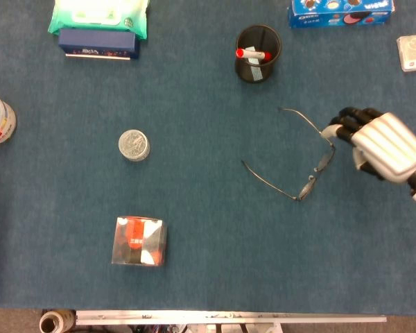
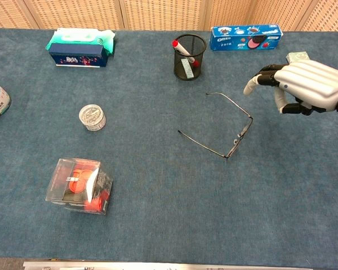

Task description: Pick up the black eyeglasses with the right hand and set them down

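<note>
We see only our right hand [image 1: 383,144]: a silver-white shell over its back, moulded into rounded lengthwise ridges that run out along the fingers [image 2: 266,77], which have black segments and end in a pale tip. The thumb carries a pale cover, and a dark band sits at the wrist.

Right hand [image 2: 304,85] hovers empty, fingers curled, just beside the black eyeglasses [image 2: 228,126]
</note>
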